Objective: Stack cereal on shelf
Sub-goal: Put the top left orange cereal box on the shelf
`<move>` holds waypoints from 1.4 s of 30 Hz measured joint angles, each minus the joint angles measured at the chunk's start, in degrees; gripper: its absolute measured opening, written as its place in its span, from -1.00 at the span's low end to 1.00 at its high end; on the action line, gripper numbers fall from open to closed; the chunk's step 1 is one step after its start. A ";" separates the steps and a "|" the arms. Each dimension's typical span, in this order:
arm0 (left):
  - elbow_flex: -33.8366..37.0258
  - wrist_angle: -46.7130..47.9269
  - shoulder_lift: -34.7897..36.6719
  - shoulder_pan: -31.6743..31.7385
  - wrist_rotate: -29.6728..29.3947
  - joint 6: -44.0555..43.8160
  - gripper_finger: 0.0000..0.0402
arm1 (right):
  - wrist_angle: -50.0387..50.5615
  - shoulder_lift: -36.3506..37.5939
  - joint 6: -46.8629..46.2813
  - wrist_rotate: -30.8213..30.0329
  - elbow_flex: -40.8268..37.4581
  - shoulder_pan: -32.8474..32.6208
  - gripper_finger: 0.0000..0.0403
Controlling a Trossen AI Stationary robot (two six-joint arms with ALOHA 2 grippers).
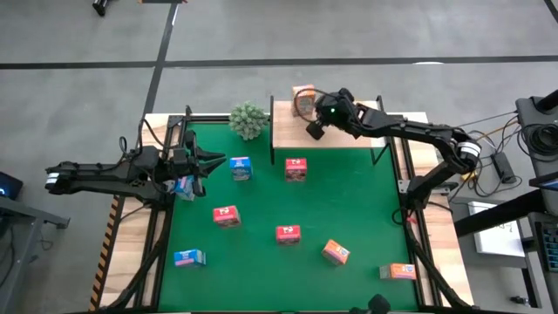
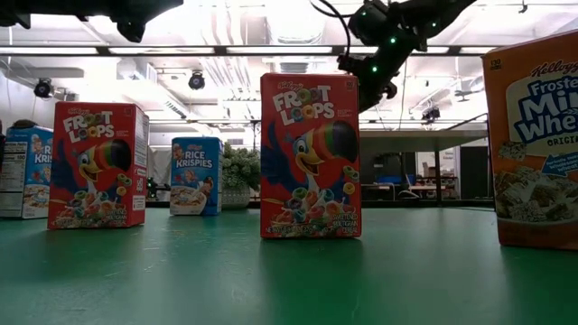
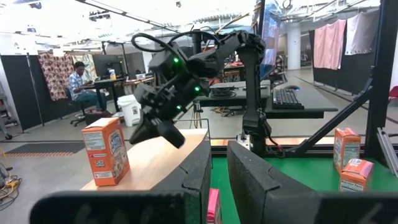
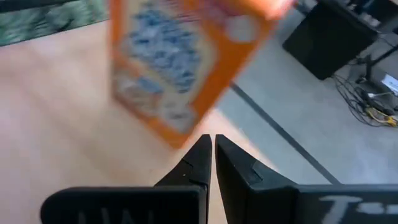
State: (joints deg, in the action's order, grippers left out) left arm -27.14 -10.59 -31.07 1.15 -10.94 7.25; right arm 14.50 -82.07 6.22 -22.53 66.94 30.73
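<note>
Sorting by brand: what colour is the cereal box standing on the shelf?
Orange, clearest in the left wrist view: orange box on the shelf.

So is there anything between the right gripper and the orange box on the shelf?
No. In the left wrist view only bare shelf separates the right gripper and orange box.

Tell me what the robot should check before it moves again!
1. Orange box standing upright on the shelf: ok.
2. Right gripper shut, holding nothing, just beside that box: ok.
3. Left gripper closed on a blue box: not ok.
4. Free room on the shelf for the blue box: ok.
5. Right arm out of the left arm's way to the shelf: not ok.
6. All boxes stacked: not ok, several remain on the table.
</note>
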 joint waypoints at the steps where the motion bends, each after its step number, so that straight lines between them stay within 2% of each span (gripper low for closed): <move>1: 0.00 0.00 0.00 0.00 0.00 0.00 -0.82 | -0.97 -0.02 0.03 -0.01 0.00 0.61 -0.94; 9: 0.00 -0.02 0.00 0.00 0.00 0.00 -0.82 | -7.64 -2.47 -1.12 7.47 -0.04 3.31 -0.94; 37: 0.00 -0.07 0.00 0.01 0.00 0.22 -0.82 | -12.21 -5.68 -1.82 9.51 -0.13 2.24 -0.94; 42: 0.00 -0.09 0.00 0.02 0.00 0.22 -0.82 | -15.89 -6.67 -1.76 9.50 -0.13 2.13 -0.94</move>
State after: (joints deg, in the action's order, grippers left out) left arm -27.14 -10.68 -31.07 1.17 -10.94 7.46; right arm -1.39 -88.74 4.47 -13.03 66.81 32.86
